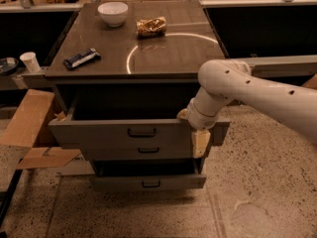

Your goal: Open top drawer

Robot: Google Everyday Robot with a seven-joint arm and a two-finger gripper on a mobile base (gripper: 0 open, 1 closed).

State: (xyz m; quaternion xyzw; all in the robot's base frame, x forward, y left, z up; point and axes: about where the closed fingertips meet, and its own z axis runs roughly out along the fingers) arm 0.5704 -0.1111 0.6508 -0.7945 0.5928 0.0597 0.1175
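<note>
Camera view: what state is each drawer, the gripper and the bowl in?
top drawer: pulled out, open.
middle drawer: shut.
bottom drawer: slightly out.
gripper: at the top drawer's right front end.
white bowl: upright on the cabinet top.

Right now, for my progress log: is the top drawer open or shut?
Open. The top drawer stands well forward of the countertop edge, its dark inside showing. The gripper sits at its right end.
</note>
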